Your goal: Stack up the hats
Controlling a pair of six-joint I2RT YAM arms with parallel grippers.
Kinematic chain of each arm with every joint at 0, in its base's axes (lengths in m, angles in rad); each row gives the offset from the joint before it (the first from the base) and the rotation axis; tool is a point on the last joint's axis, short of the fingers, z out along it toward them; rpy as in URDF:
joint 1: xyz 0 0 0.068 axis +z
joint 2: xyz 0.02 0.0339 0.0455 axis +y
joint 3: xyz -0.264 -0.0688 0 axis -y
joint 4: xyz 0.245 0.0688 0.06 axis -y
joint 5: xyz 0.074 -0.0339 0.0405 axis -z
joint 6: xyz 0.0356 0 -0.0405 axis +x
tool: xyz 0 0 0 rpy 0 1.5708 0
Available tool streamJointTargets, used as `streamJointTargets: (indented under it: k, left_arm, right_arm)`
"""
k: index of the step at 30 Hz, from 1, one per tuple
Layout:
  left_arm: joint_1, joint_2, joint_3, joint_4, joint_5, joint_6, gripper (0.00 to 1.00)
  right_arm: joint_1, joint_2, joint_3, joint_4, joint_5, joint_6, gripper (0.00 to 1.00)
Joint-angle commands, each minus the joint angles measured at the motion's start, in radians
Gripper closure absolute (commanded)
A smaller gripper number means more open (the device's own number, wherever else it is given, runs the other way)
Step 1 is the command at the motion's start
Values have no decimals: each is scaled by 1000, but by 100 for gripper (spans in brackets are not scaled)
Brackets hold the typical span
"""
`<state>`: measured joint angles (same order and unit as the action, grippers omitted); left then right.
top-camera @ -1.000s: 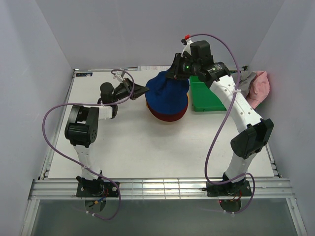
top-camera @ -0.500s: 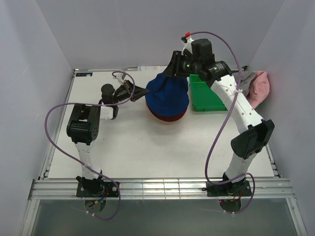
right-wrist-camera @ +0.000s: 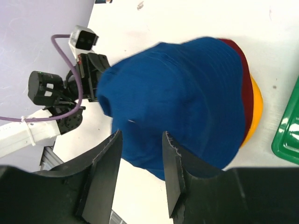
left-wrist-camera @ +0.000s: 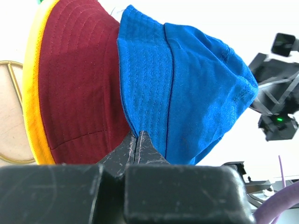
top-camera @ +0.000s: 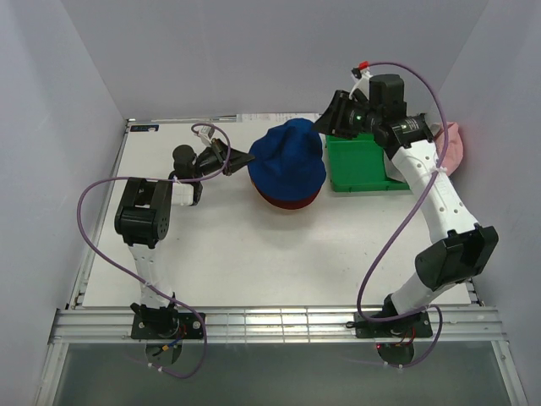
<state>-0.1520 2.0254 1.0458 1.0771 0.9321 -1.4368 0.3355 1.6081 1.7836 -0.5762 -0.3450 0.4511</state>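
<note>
The top camera looks steeply down from high behind the near edge of the worktop point(top-camera: 254, 254), the whole surface in frame, the blue hat point(top-camera: 287, 156) toward the far edge. The left wrist camera sits hard against the hat's left side; the right wrist camera faces it from the right, slightly farther. All three share the hat

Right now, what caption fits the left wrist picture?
Shut left jaws touch blue hat stacked on dark red hat and yellow hat.
</note>
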Motion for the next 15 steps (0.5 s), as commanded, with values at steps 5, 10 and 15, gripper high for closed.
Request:
streamJointTargets:
  k: [5,10,15]
  left_arm:
    - [12,12,-9,7,10,26,100]
    - [14,19,-12,9,10,27,100]
    - [14,16,-12,-3,16,44,100]
  right_arm:
    - [-144,-63,-254,174,-218,84,55]
    - [-177,-48,-421,292,-284,124,54]
    - [-199,-25,-526,378,-305,162,46]
